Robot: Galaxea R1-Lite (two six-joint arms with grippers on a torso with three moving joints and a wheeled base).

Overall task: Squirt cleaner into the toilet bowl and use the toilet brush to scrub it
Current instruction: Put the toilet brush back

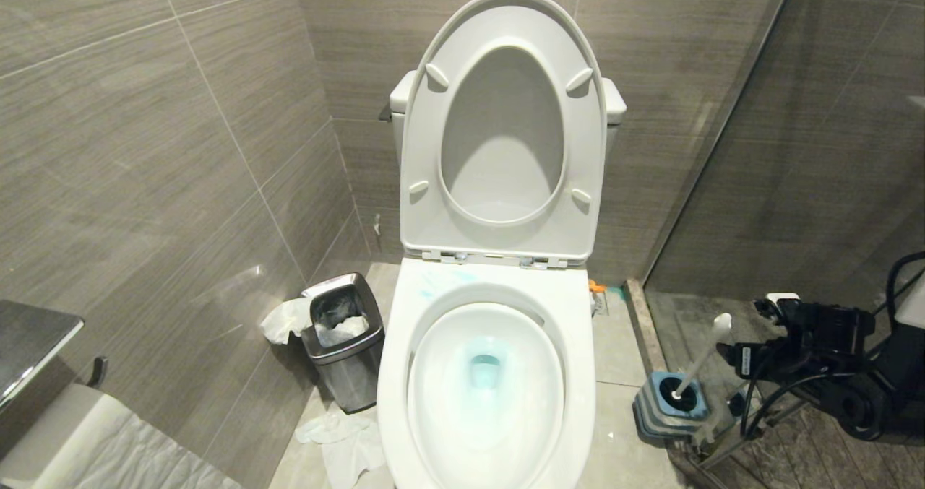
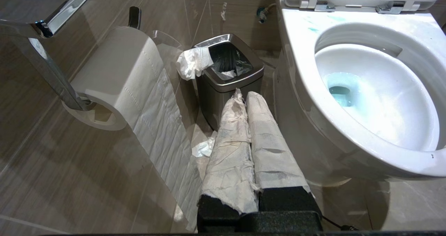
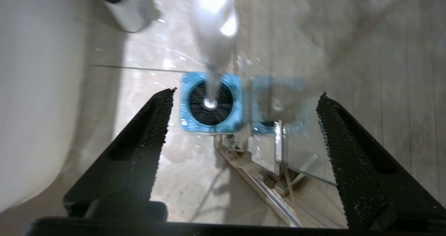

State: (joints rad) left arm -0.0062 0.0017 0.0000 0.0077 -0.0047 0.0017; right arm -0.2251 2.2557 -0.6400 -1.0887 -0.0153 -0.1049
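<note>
The white toilet bowl (image 1: pixel 394 402) stands in the middle with seat and lid raised. Cleaner tints the water teal (image 1: pixel 485 368) and leaves pale smears on the back rim (image 1: pixel 441 281). The toilet brush (image 1: pixel 704 355) stands in its blue-grey holder (image 1: pixel 661 406) on the floor right of the bowl, black bristles down in the holder (image 3: pixel 198 107). My right gripper (image 1: pixel 744 352) hangs just right of the handle top, open (image 3: pixel 246 92), nothing between its fingers. My left gripper (image 2: pixel 245 93), fingers wrapped in paper, is shut and empty beside the bowl (image 2: pixel 299 72).
A steel waste bin (image 1: pixel 343 341) with tissue stands left of the bowl, more tissue (image 1: pixel 340 438) on the floor. A toilet paper roll (image 2: pixel 115 75) hangs on the left wall. A glass partition (image 1: pixel 723 135) with a metal bracket (image 3: pixel 264 159) stands beside the brush holder.
</note>
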